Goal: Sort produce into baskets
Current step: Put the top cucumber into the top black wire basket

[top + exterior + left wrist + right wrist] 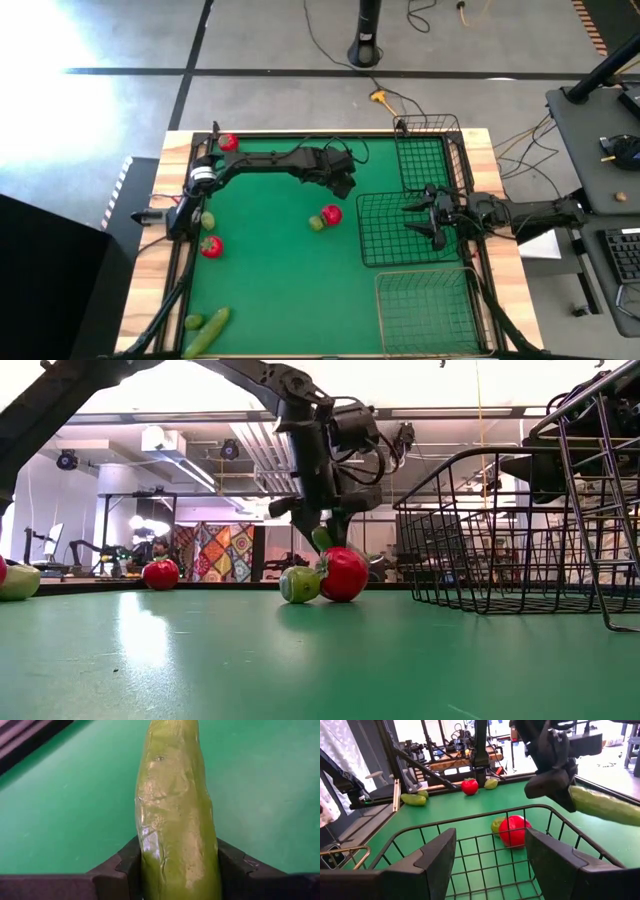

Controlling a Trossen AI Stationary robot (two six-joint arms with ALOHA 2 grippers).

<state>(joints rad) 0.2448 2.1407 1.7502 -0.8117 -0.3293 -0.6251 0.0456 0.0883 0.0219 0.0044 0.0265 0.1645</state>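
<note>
Green and glossy, a cucumber (177,815) was seen clamped between the two dark fingers of the left gripper (343,184), which hung above the middle of the green-topped table (280,270), nearer its far edge. In the left wrist view the fingers were closed on the cucumber's sides at its thicker end, and its length ran out beyond them. The skin looked shiny and slightly dimpled, so it was judged to be light, stiff moulded plastic and rather slippery; a hold across the middle of its length was judged steadier than one near an end, where it could swing or slide out.

Just below that gripper a red fruit (331,214) and a small yellow-green fruit (316,223) lay touching on the table. A second cucumber (207,332) lay by the near-left corner, and further fruits were scattered along the left edge.

The right gripper (437,216) was held over the larger dark basket (385,245) at the table's right side, its fingers parted and nothing between them. A narrow dark basket (425,155) stood at the far-right corner and a paler basket (425,310) at the near-right corner
</note>
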